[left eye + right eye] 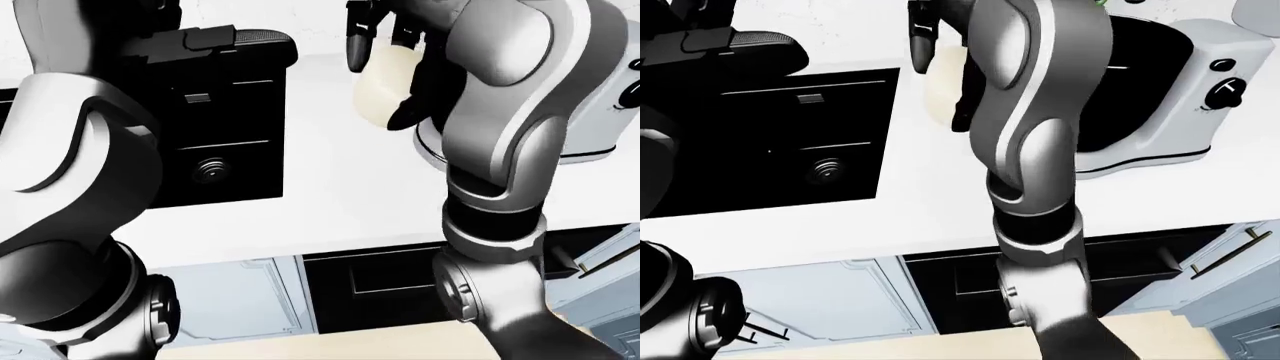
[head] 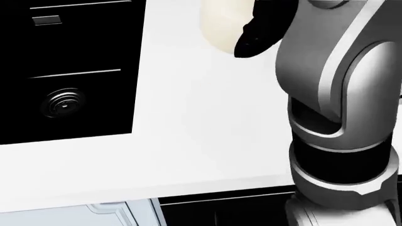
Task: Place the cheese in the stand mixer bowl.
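My right hand [image 1: 380, 71] is shut on the cheese [image 1: 385, 86], a pale cream lump held above the white counter. Dark fingers curl over its top and the thumb presses under it. The cheese also shows at the top of the head view [image 2: 220, 23]. The white stand mixer [image 1: 1210, 97] stands at the upper right of the right-eye view. Its dark bowl [image 1: 1135, 82] is just right of my right forearm, which hides part of it. The cheese is left of the bowl. My left hand [image 1: 695, 19] is at the top left over the sink, its fingers unclear.
A black sink [image 1: 220, 135] with a round drain [image 1: 210, 171] is set in the white counter [image 1: 340, 202] at the left. Pale cabinet doors [image 1: 240, 300] and a black panel [image 1: 380, 285] lie below the counter edge.
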